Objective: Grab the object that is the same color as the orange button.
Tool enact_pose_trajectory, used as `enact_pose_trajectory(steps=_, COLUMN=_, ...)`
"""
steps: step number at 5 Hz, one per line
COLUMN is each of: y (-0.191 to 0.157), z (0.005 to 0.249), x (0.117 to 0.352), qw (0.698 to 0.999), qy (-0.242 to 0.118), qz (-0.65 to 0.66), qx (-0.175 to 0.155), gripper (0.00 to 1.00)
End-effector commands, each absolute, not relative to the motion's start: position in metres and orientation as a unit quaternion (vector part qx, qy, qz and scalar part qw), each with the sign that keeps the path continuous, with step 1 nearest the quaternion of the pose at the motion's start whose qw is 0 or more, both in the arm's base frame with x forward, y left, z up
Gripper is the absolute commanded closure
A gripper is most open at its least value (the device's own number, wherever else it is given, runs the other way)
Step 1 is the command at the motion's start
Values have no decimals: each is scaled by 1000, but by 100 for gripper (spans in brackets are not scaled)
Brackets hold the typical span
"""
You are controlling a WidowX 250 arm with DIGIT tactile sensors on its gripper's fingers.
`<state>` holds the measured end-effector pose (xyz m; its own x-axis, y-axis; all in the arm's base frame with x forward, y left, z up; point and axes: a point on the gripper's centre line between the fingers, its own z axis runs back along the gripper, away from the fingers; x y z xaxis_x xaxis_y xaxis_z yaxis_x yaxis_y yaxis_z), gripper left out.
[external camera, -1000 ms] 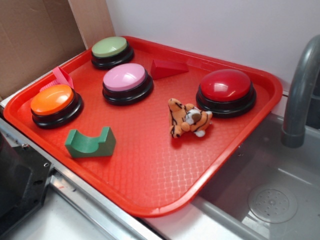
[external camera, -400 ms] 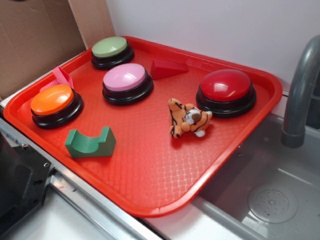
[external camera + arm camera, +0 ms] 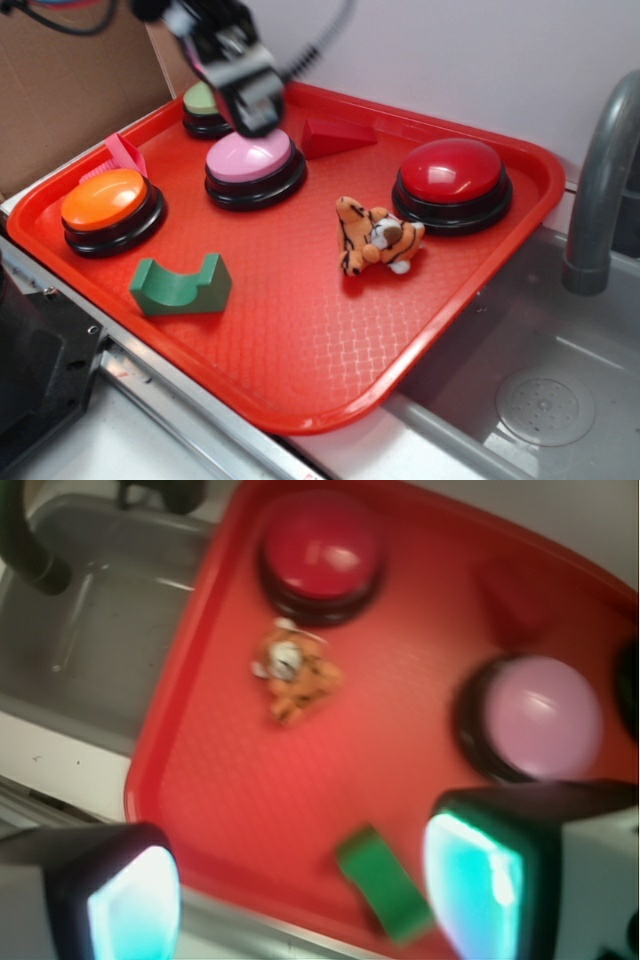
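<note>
The small plush tiger [image 3: 375, 237], orange with black stripes, lies on its side on the red tray [image 3: 300, 340] in front of the red button; in the wrist view the tiger [image 3: 295, 675] lies well ahead of the fingers. The orange button [image 3: 105, 200] sits at the tray's left edge and is out of the wrist view. My gripper [image 3: 250, 100] hangs high over the back left of the tray, above the pink button [image 3: 250, 160], far from the tiger. In the wrist view the gripper [image 3: 300, 890] is open and empty, its fingers wide apart.
A red button [image 3: 452, 172], a red wedge [image 3: 335, 135], a green-domed button [image 3: 200, 102] partly behind the arm, a green arch block [image 3: 180, 285] and a pink piece [image 3: 125, 155] share the tray. A sink [image 3: 540, 390] and grey faucet [image 3: 600, 180] are at right. Cardboard [image 3: 70, 70] stands at back left.
The arm and gripper have come into the exterior view from the upper left and now hang over the pink and green buttons. Nothing on the tray has moved.
</note>
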<state>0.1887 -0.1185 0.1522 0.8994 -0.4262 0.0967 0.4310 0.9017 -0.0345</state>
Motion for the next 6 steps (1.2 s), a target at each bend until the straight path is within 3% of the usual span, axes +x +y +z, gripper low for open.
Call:
enact_pose_trajectory(steps=1, y=-129, z=109, x=212, qw=970, qy=-52, qz=-239, qx=-7, gripper=0)
enact_pose_trajectory(steps=4, y=-133, z=56, x=246, qw=966, qy=-8, qz=-257, qx=32, gripper=0)
enact_pose_trajectory(steps=6, y=-138, z=18, x=250, qw=960, qy=28, qz=-279, qx=-28, gripper=0)
